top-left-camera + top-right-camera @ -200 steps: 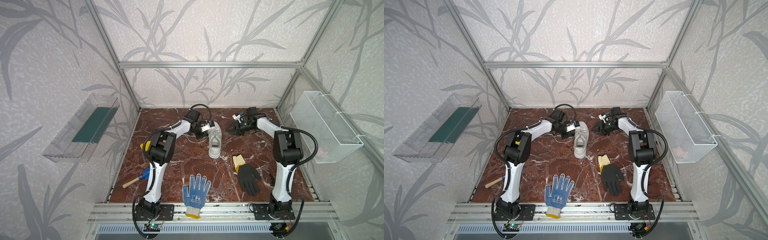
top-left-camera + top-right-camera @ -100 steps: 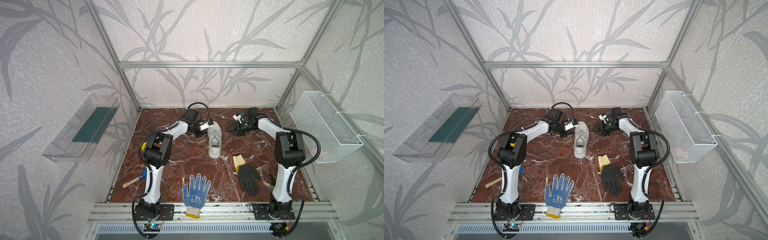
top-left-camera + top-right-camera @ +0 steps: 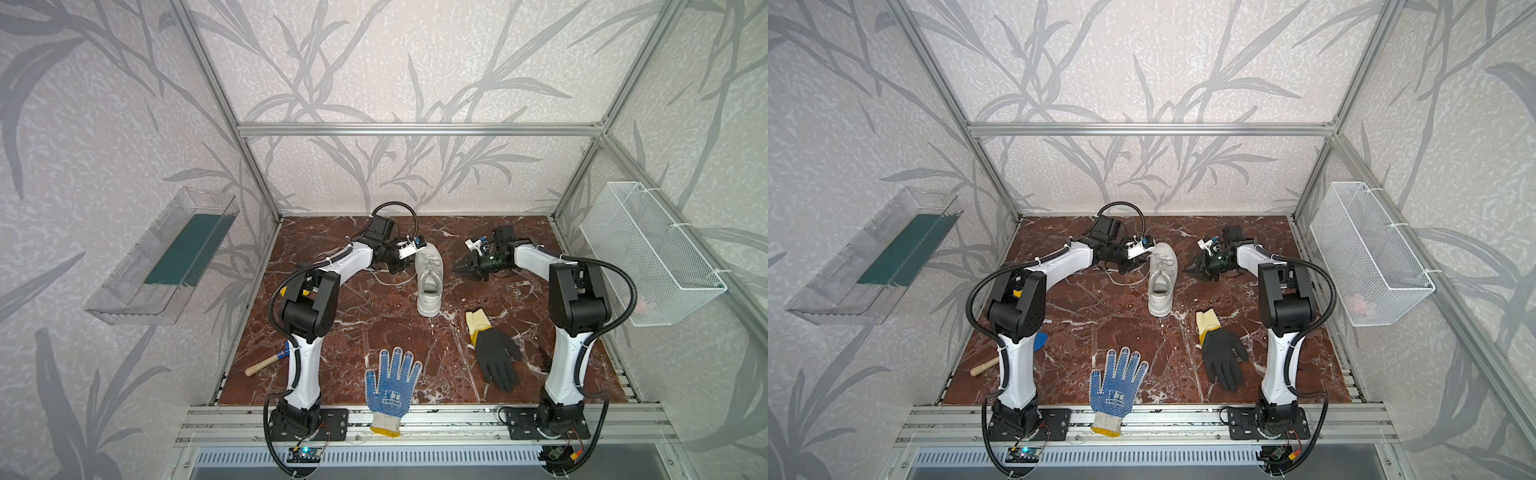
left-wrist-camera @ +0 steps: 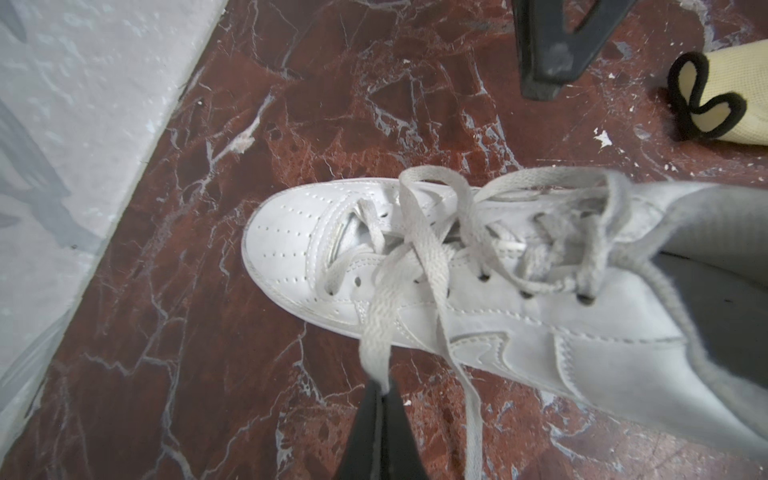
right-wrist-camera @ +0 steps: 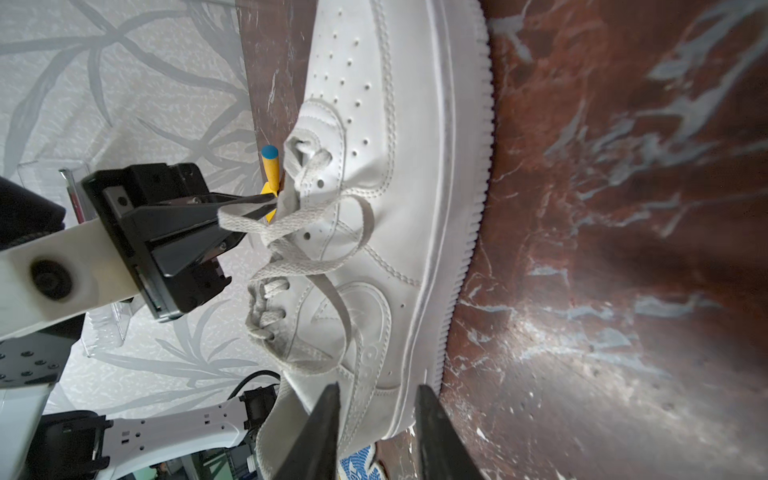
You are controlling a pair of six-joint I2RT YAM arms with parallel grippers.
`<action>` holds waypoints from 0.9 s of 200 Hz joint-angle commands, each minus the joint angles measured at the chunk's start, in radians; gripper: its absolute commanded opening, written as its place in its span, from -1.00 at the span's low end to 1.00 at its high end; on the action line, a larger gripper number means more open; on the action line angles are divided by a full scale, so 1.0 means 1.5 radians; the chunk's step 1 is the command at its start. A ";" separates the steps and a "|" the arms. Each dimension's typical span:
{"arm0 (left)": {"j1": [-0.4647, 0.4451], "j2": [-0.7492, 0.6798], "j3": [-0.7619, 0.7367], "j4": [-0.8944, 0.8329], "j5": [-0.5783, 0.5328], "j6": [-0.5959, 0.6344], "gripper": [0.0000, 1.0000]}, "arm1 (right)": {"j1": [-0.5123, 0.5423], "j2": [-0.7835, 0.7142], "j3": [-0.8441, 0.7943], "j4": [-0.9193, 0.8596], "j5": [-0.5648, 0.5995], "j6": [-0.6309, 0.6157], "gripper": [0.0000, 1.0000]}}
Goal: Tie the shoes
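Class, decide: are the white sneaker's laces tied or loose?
Loose: no bow on the sneaker; left claw pinches one lace, another trails on the table.

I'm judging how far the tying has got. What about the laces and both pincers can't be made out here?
Knot in the laces: too small in both top views; blurred near the collar of the sneaker in the left wrist view.
Left pincer, shut on a lace: body cut off by the left wrist view's edge.
Right pincer, open: base cut off by the right wrist view's edge.

White sneaker (image 3: 429, 286) and laces (image 4: 384, 303), maroon marbled table (image 3: 374, 324), blue-dotted glove (image 3: 392, 384), black glove (image 3: 496, 359)
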 commanded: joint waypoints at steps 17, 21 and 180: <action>-0.003 -0.044 0.016 -0.019 0.009 0.028 -1.00 | 0.006 -0.013 -0.036 0.074 -0.034 0.056 -0.62; -0.004 -0.045 0.016 -0.021 0.010 0.030 -1.00 | 0.007 -0.013 -0.039 0.077 -0.035 0.058 -0.63; -0.026 -0.065 0.015 -0.030 0.006 0.037 -1.00 | 0.053 0.003 -0.038 0.068 -0.011 0.075 -0.64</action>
